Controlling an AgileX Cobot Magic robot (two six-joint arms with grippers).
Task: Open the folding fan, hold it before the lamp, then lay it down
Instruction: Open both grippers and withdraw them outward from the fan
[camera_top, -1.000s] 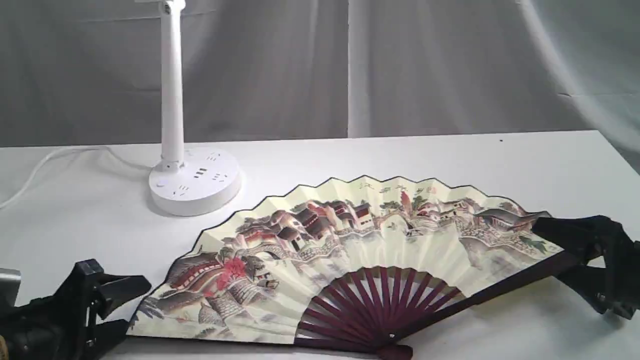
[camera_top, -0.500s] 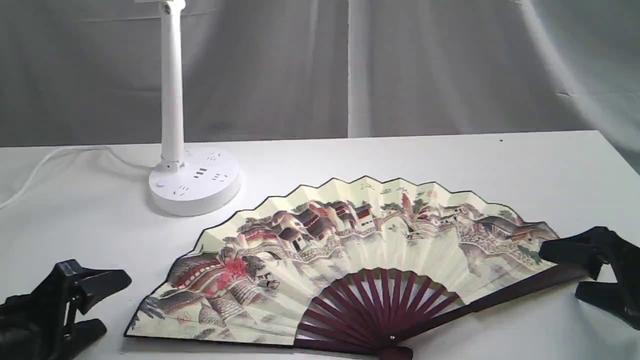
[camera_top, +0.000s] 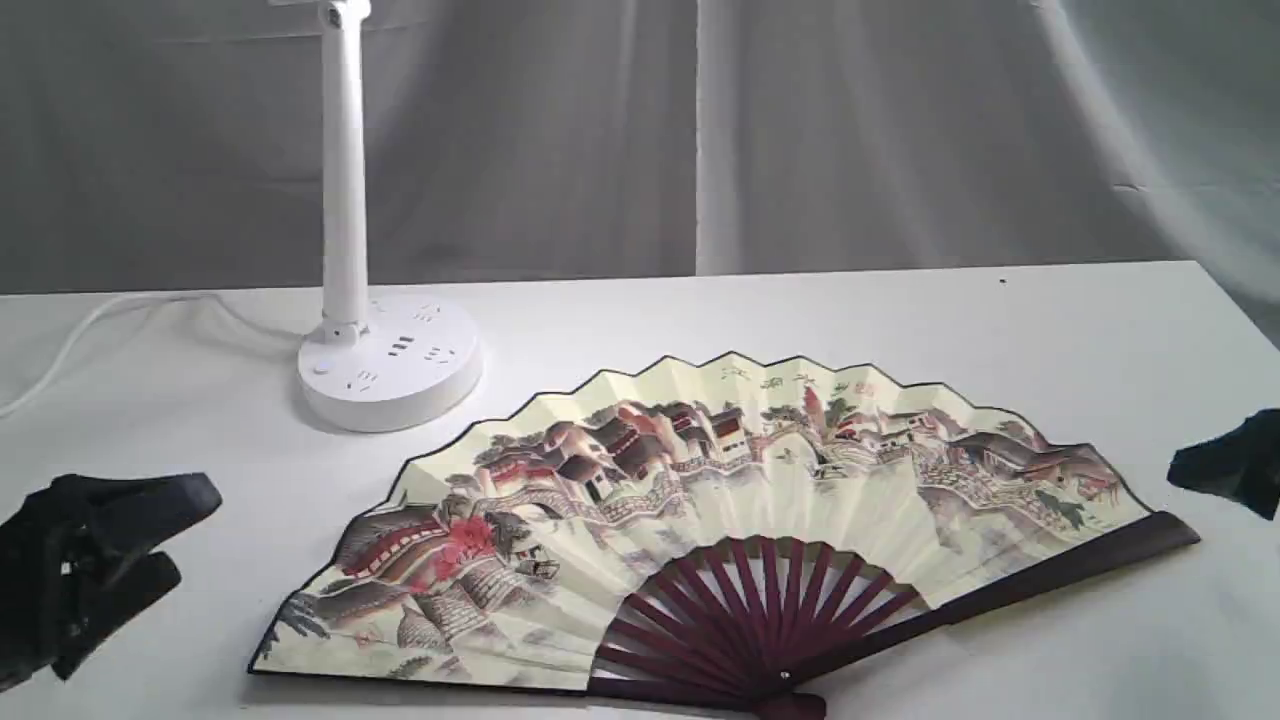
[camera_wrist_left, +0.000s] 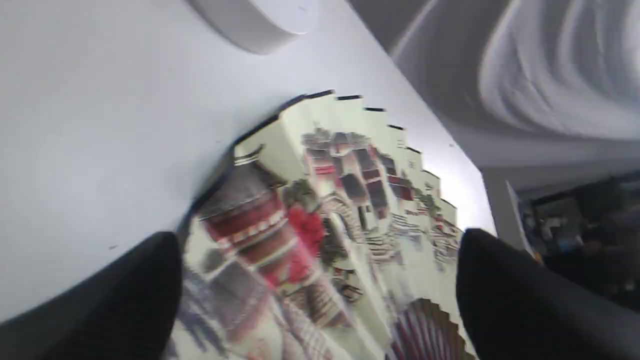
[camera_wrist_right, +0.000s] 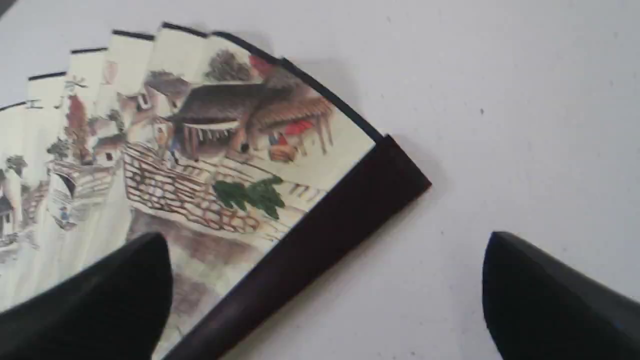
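Note:
The folding fan (camera_top: 700, 510) lies spread wide on the white table, painted side up, its maroon ribs (camera_top: 760, 620) meeting at the pivot near the front edge. Nothing holds it. The white lamp (camera_top: 345, 170) stands behind its left half on a round socket base (camera_top: 390, 365). My left gripper (camera_top: 150, 540) is open, off the fan's left end, apart from it. My right gripper (camera_top: 1215, 475) hangs open at the right edge, beyond the dark guard stick (camera_wrist_right: 320, 230). The wrist views show the fan (camera_wrist_left: 320, 220) and wide-apart fingers (camera_wrist_right: 120, 290), with nothing between them.
The lamp's white cord (camera_top: 100, 320) trails off to the left across the table (camera_top: 1000, 320). A grey cloth backdrop (camera_top: 850, 130) hangs behind the table's far edge. The lamp base (camera_wrist_left: 255, 20) shows at the edge of the left wrist view.
Both grippers have let go of the fan's ends and drawn back outward, left one leftward, right one to the right edge. The fan has settled flat on the table.

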